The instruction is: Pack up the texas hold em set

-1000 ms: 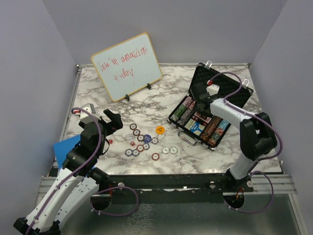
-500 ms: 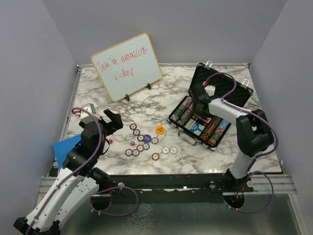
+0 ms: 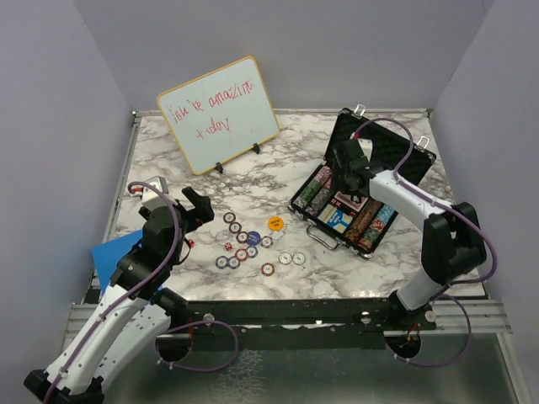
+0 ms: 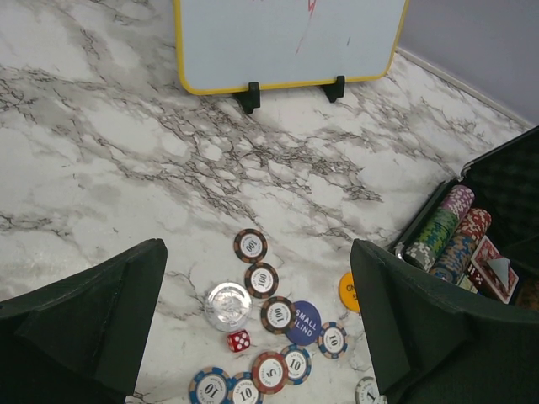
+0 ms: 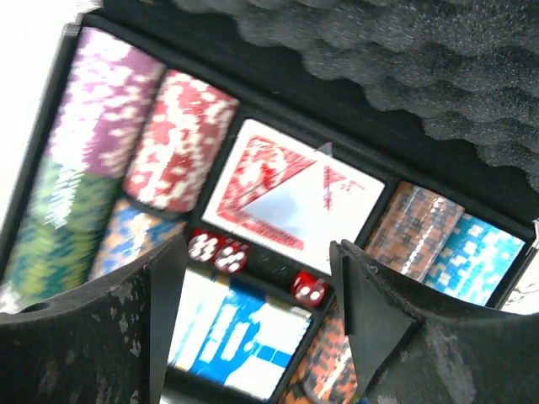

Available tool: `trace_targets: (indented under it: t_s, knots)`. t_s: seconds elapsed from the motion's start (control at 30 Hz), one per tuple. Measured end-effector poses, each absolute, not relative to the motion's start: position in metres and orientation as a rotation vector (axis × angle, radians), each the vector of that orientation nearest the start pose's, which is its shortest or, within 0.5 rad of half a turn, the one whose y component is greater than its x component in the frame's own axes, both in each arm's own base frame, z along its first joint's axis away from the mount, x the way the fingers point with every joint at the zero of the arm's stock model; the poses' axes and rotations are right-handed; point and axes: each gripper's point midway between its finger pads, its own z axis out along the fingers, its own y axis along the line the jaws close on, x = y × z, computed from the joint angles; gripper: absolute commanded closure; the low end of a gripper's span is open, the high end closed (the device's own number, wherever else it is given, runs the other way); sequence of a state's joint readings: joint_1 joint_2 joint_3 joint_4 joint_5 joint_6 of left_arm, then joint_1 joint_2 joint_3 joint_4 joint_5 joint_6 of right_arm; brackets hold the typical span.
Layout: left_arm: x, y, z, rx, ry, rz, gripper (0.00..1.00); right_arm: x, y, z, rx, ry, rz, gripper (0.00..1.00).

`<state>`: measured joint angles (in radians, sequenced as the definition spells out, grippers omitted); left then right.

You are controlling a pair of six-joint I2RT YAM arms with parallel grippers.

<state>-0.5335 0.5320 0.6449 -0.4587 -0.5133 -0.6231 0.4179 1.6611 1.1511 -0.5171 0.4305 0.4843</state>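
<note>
Hovering with right fingers point(image 5: 370, 307) apart over red dice point(image 5: 217, 250) inside the open briefcase point(image 3: 381, 139) by the bench's point(image 3: 278, 156) right edge; with left fingers point(image 4: 101, 311) spread near loose chips point(image 4: 263, 280).

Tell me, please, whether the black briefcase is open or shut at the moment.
Open: the briefcase has its foam-lined lid raised at the back, and the chip rows, red card deck and dice lie exposed inside.
</note>
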Motion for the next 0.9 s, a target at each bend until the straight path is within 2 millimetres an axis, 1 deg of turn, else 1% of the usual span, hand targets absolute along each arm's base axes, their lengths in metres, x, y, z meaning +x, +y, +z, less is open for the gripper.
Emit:
trace_targets:
  t_s: [0.07, 0.13, 0.2, 0.3, 0.33, 0.43, 0.47, 0.57, 0.67, 0.7, 0.73, 0.8, 0.9]
  knots:
    - [0.242, -0.067, 0.223, -0.422, 1.830, -0.307, 0.01, 0.368, 0.114, 0.102, 0.212, 2.429, -0.112, 0.30]
    - [0.241, -0.067, 0.228, -0.419, 1.819, -0.316, 0.01, 0.363, 0.130, 0.120, 0.175, 2.396, -0.036, 0.32]
    - [0.239, -0.067, 0.239, -0.417, 1.794, -0.331, 0.01, 0.354, 0.157, 0.135, 0.117, 2.371, 0.055, 0.33]
    - [0.237, -0.065, 0.261, -0.411, 1.745, -0.355, 0.01, 0.332, 0.207, 0.144, -0.003, 2.361, 0.181, 0.35]
    - [0.235, -0.063, 0.273, -0.409, 1.719, -0.368, 0.01, 0.323, 0.225, 0.143, -0.051, 2.366, 0.220, 0.36]
    - [0.231, -0.060, 0.299, -0.404, 1.664, -0.390, 0.01, 0.293, 0.282, 0.139, -0.200, 2.384, 0.311, 0.42]
    - [0.230, -0.059, 0.309, -0.399, 1.644, -0.395, 0.01, 0.287, 0.296, 0.137, -0.235, 2.387, 0.330, 0.44]
    - [0.227, -0.057, 0.328, -0.388, 1.607, -0.402, 0.01, 0.263, 0.346, 0.127, -0.367, 2.397, 0.383, 0.47]
    - [0.225, -0.055, 0.340, -0.378, 1.587, -0.402, 0.01, 0.246, 0.382, 0.113, -0.464, 2.406, 0.409, 0.46]
    - [0.225, -0.055, 0.343, -0.375, 1.584, -0.400, 0.01, 0.242, 0.392, 0.108, -0.487, 2.410, 0.413, 0.44]
    - [0.226, -0.055, 0.345, -0.373, 1.582, -0.399, 0.01, 0.239, 0.400, 0.103, -0.511, 2.418, 0.417, 0.38]
    - [0.227, -0.056, 0.346, -0.372, 1.583, -0.396, 0.01, 0.233, 0.415, 0.093, -0.546, 2.428, 0.421, 0.36]
    - [0.229, -0.055, 0.344, -0.380, 1.590, -0.387, 0.01, 0.228, 0.438, 0.081, -0.590, 2.434, 0.430, 0.35]
